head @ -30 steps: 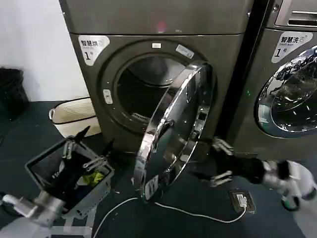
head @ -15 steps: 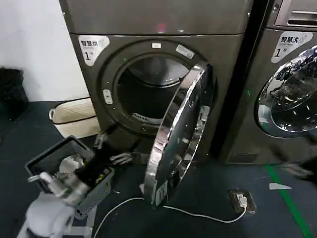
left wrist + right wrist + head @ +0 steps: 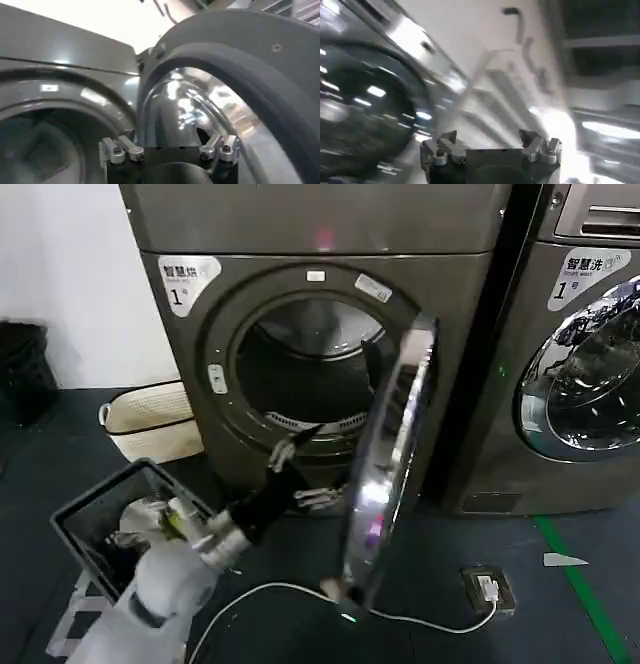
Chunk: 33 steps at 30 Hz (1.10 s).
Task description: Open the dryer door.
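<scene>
Now left claw [image 3: 300, 469] spread near dryer door [image 3: 390, 454], edge-on; basket [image 3: 150, 419], cable [image 3: 420, 619] nearby.

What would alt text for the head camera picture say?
The dryer door stands swung wide open, edge-on, before the dryer. The left gripper, open, reaches toward the door's inner side, above a grey basket.

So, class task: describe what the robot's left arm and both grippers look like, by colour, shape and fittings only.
The left arm has rounded light-grey shells leading into a slim black wrist. The left gripper has a black body with silver metal fingers. In its wrist view, the right gripper looks the same: a black block with silver finger links joined by small round bolts.
</scene>
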Each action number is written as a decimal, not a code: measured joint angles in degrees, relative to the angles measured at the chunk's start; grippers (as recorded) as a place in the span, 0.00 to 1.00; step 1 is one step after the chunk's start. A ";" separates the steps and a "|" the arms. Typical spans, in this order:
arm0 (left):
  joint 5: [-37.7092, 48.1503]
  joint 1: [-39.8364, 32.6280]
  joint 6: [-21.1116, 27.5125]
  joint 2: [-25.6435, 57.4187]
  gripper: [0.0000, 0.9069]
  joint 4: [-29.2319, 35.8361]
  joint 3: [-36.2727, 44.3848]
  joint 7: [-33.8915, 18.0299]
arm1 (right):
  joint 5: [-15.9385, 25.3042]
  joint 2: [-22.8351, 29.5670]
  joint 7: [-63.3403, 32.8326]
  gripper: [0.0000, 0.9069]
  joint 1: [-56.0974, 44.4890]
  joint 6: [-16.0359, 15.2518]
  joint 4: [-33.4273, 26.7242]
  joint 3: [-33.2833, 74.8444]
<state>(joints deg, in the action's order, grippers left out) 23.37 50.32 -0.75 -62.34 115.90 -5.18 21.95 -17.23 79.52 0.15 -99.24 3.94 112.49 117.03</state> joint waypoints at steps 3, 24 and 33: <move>-0.03 -3.24 0.04 -0.88 1.00 -1.61 3.25 -0.03 | -0.01 0.80 -0.49 1.00 0.11 -0.66 -2.28 4.24; 0.11 -22.30 0.30 -14.05 1.00 -16.16 22.84 0.01 | -1.57 0.95 -7.07 1.00 -4.11 -2.53 -15.42 22.66; -0.57 -28.43 0.85 -20.04 1.00 -22.81 27.71 0.46 | -1.58 1.99 -7.49 1.00 -4.91 -1.93 -15.18 25.91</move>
<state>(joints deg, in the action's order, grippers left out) 22.80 21.89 0.10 -82.37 93.09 22.53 22.41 -18.82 81.50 -7.33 -104.15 2.00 97.31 142.94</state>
